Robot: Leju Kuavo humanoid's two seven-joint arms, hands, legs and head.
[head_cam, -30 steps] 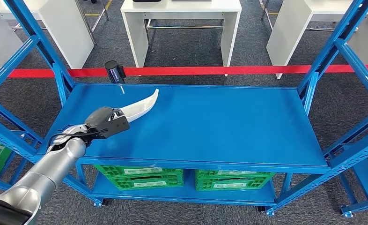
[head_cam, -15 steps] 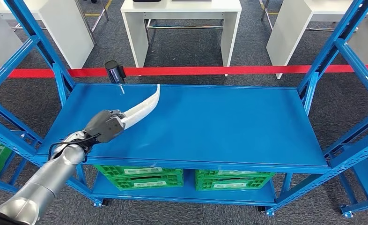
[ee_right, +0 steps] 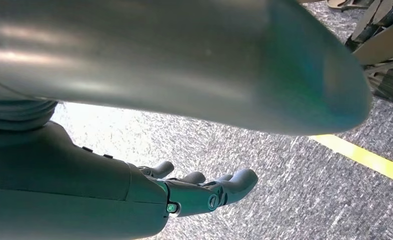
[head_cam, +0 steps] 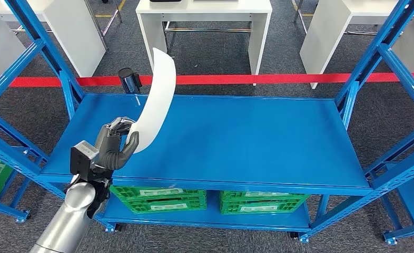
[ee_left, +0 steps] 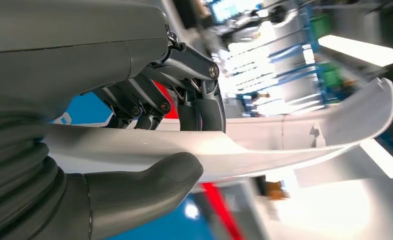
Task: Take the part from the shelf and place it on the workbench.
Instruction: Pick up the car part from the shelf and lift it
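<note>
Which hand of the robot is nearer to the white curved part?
The left. The left hand grips the white curved part at its lower end, above the blue shelf. The right hand hangs over grey carpet, holding nothing, away from the part.

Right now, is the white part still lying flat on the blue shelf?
No: the left hand holds the white part raised on end above the blue shelf.

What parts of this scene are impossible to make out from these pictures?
- The lower end of the curved white plastic part: in the head view, the left hand wraps it.
- The labels on the green plastic crates: too small to read, and the blue metal shelf cuts them off.
- The room behind the part in the left wrist view: blurred and glaring.
- The right hand: fingers partly hidden by its own cover.
</note>
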